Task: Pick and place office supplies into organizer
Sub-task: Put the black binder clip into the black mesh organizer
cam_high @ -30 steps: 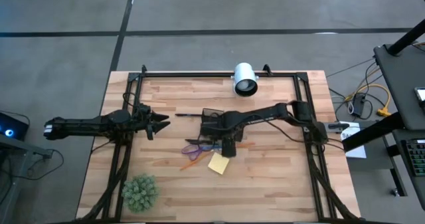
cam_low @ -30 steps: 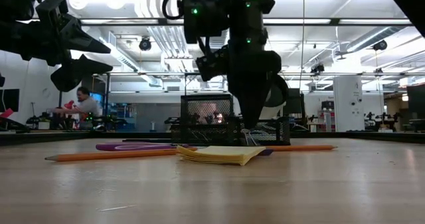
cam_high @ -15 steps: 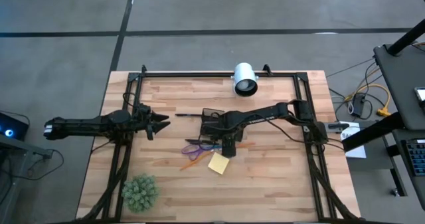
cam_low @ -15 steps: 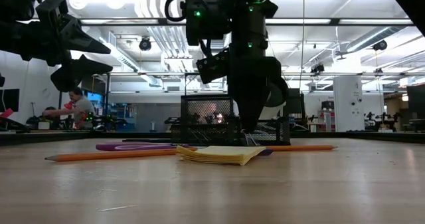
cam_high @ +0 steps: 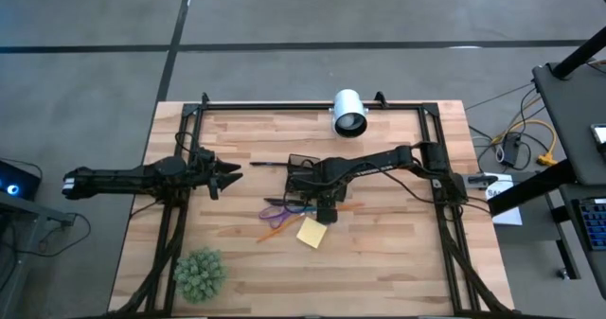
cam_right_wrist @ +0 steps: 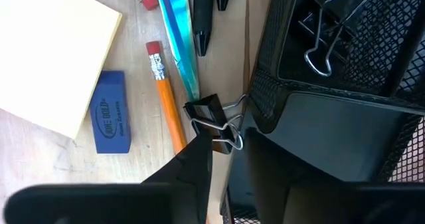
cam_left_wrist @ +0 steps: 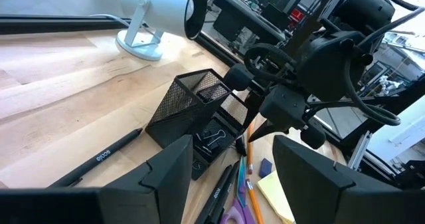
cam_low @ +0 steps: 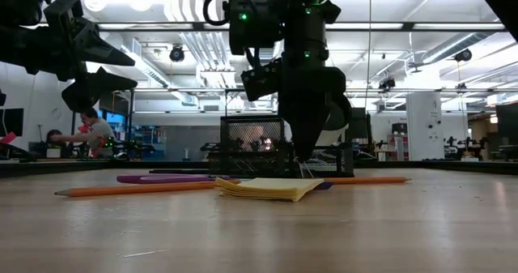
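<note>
Wooden slats make up the table (cam_high: 398, 262), with a black frame along its back edge and sides; the near half is mostly bare apart from a fuzzy green plant ball (cam_high: 199, 274) at the near left corner. A white cylindrical lamp (cam_high: 348, 113) sits at the middle of the back edge.

Near the table's centre stands the black mesh organizer (cam_high: 301, 170), its upright back toward the camera, with a binder clip (cam_right_wrist: 317, 41) already lying in one low compartment. Just in front of it the supplies are crowded together: purple-handled scissors (cam_high: 279, 205), an orange pencil (cam_low: 137, 189), a square yellow sticky-note pad (cam_high: 311, 232) lying flat, a blue eraser (cam_right_wrist: 108, 121) touching the pad's edge, and a second black binder clip (cam_right_wrist: 211, 113) on the wood right against the organizer's wall.

The right gripper (cam_right_wrist: 222, 159) points down at that clip, its fingers narrowed around the clip's wire handles; whether they actually pinch it cannot be told. The left gripper (cam_high: 230, 175) hangs above the table's left side, well apart from the pile, jaws spread and empty. A black pen (cam_left_wrist: 99, 157) lies alone between it and the organizer
</note>
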`<control>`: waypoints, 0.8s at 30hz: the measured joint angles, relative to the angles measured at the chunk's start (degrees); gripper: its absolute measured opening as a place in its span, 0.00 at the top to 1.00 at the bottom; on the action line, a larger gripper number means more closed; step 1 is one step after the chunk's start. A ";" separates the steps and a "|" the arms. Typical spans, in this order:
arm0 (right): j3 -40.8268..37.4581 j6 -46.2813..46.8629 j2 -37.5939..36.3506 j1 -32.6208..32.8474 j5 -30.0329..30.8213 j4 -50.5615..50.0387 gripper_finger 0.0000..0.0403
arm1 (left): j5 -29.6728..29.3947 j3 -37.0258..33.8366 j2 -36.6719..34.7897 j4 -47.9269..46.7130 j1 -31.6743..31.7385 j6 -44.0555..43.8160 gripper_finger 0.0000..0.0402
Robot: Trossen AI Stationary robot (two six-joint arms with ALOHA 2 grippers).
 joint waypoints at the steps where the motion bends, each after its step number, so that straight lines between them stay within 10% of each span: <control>1: -0.09 0.00 0.00 0.01 -0.04 0.12 0.83 | 0.00 0.00 0.00 0.00 0.00 0.00 0.51; 24: 1.44 6.49 -3.88 3.06 -7.38 -9.25 0.98 | 0.00 0.22 -0.05 0.04 -0.02 0.00 0.51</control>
